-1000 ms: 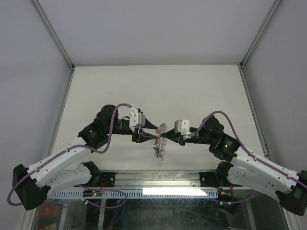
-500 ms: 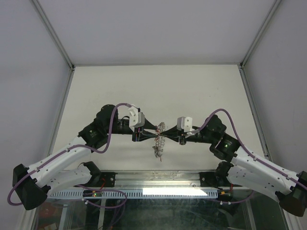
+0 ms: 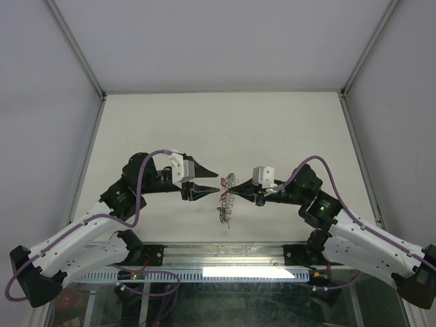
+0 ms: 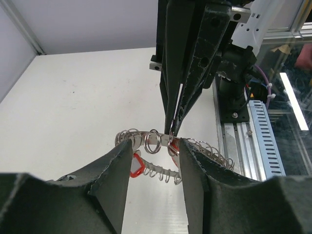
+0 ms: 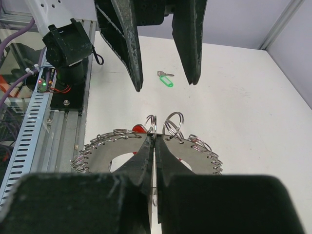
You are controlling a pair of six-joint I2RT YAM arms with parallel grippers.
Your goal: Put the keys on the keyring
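Note:
The keyring [image 3: 225,198] is a flat grey metal ring with many small wire loops round its rim, held off the white table. My right gripper [image 3: 231,195] is shut on its edge, seen close in the right wrist view [image 5: 154,139]. My left gripper [image 3: 218,181] is open and empty, just left of the keyring. In the left wrist view its fingertips [image 4: 122,156] flank the keyring [image 4: 156,144] without touching. A red-headed piece [image 4: 136,165] hangs from the ring. The green-headed key [image 5: 166,81] lies on the table beyond the left fingers [image 5: 127,44]. It is hidden in the top view.
A metal rail with a slotted cable tray [image 3: 225,255] runs along the near table edge, also in the wrist views [image 4: 263,141] [image 5: 29,146]. Grey enclosure walls and frame posts [image 3: 75,48] bound the table [image 3: 225,129].
My left gripper is still open and has risen a little. My right gripper still holds the keyring in about the same place.

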